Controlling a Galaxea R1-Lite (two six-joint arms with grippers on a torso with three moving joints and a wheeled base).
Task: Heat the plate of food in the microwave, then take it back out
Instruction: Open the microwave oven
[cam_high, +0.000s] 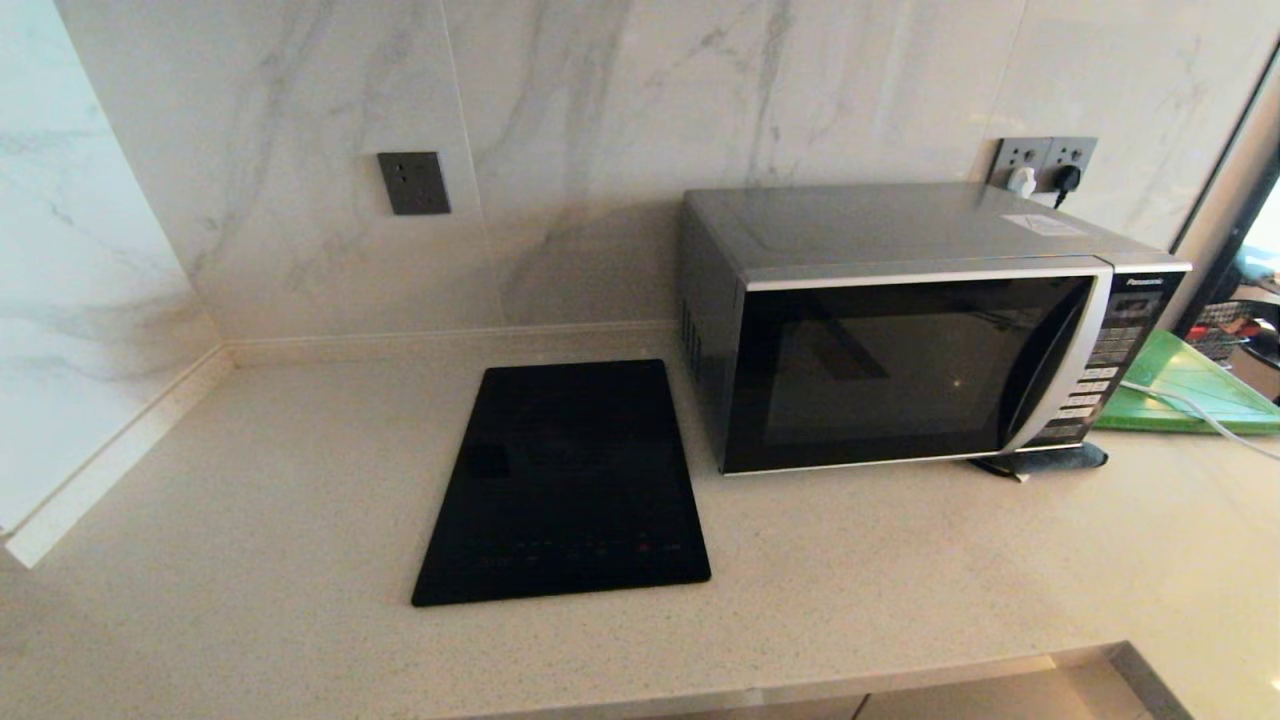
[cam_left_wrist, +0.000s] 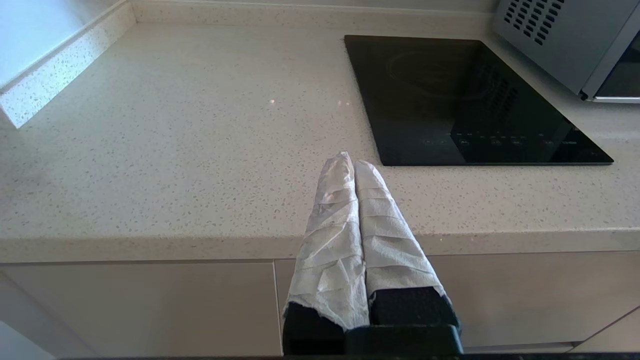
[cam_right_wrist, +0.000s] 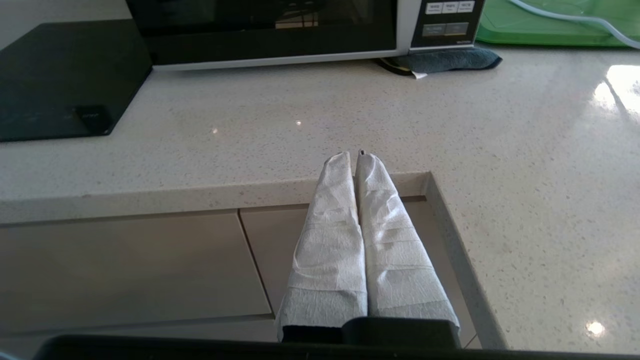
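The silver-grey microwave (cam_high: 920, 320) stands on the counter at the back right, its black glass door closed; a corner of it shows in the left wrist view (cam_left_wrist: 565, 40) and its lower door in the right wrist view (cam_right_wrist: 270, 30). The lavender plate of food is out of view in every frame. My left gripper (cam_left_wrist: 352, 161) hangs shut and empty before the counter's front edge, left of the cooktop. My right gripper (cam_right_wrist: 352, 157) is shut and empty at the counter's front edge, in front of the microwave. Neither arm shows in the head view.
A flat black glass cooktop (cam_high: 565, 485) lies left of the microwave. A green cutting board (cam_high: 1185, 385) with a white cable across it sits at its right, and a dark cloth (cam_high: 1045, 460) lies under its front right corner. The counter (cam_high: 900, 560) juts forward at the near right.
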